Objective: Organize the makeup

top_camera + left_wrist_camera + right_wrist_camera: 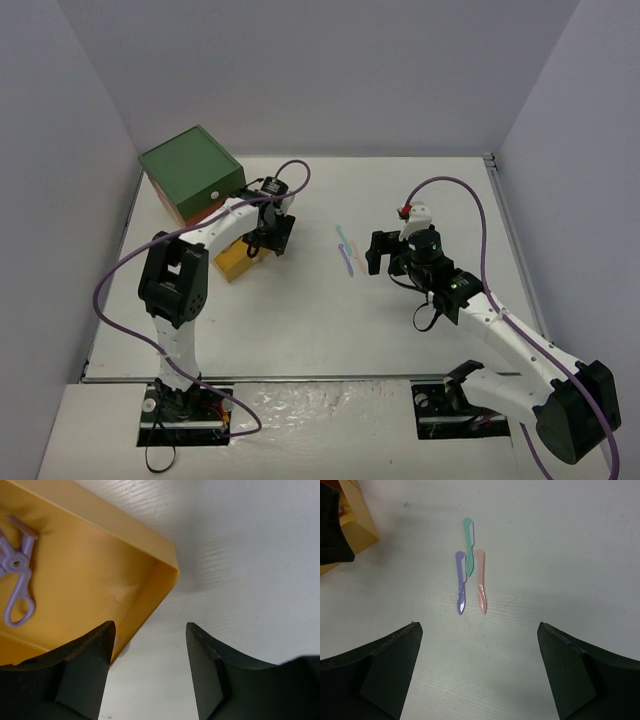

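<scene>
Makeup is lying in the upper middle of the right wrist view: a thin plastic green stick [469,540], purple stick [461,587] and peach stick [480,582], close together on the white desk [560,555]. The right end effector [479,630] is hanging wide open above them, holding nothing. The left one should be coming over to the green stick next, I think, pinching across its thin body. The left end effector [150,627] is hovering open at the corner of a yellow plastic drawer [90,580].

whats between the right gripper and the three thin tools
Nothing: the right wrist view shows only bare table between the open right gripper and the purple tool, teal tool and peach tool.
</scene>
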Controlling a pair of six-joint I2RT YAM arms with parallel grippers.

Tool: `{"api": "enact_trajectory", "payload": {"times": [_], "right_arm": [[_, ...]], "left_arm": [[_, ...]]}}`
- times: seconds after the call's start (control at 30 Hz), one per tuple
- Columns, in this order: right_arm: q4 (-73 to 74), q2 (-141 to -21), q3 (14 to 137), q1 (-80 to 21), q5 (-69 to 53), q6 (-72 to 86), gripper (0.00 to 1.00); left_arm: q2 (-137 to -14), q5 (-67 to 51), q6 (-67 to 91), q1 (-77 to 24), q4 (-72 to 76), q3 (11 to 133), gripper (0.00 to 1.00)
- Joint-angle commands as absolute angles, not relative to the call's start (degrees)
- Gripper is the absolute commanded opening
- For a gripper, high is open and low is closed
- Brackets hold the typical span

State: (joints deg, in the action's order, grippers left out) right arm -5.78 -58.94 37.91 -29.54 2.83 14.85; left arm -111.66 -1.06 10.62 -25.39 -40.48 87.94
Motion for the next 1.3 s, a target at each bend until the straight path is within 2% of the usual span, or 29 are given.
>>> {"api": "enact_trajectory", "payload": {"times": [0.0, 0.13, 0.23, 0.33, 0.53, 0.63, 0.9, 1.27], "right_arm": [[-8.9, -59.3, 38.1, -29.1, 3.7, 14.4, 0.97], [-8.9, -59.3, 37.9, -29.1, 3.9, 14.4, 0.97], [-9.0, -59.3, 38.0, -29.1, 3.7, 14.3, 0.97], [-9.0, -59.2, 38.0, -29.1, 4.0, 14.5, 0.97], [-8.9, -58.4, 38.0, -29.1, 4.4, 15.0, 0.97], [-8.9, -58.2, 37.9, -29.1, 4.9, 15.1, 0.97], [-8.7, -56.1, 37.5, -29.2, 4.9, 16.2, 0.96], [-8.7, -54.0, 35.3, -29.2, 3.7, 17.8, 0.96]], "left_arm": [[-109.3, -7.4, 11.6, -25.8, -40.2, 87.8, 0.53], [-108.2, -8.9, 12.2, -26.1, -39.7, 86.5, 0.52], [-107.7, -5.9, 12.3, -26.0, -41.0, 87.4, 0.53], [-105.1, -0.2, 14.7, -26.0, -40.3, 89.2, 0.64], [-97.2, 3.3, 24.1, -27.7, -33.8, 91.4, 0.74], [-95.2, 5.4, 30.5, -31.2, -30.2, 90.7, 0.75], [-103.4, 13.0, 43.0, -41.2, -26.8, 92.0, 0.75], [-115.7, 17.7, 44.5, -45.0, -24.1, 99.7, 0.74]]}}
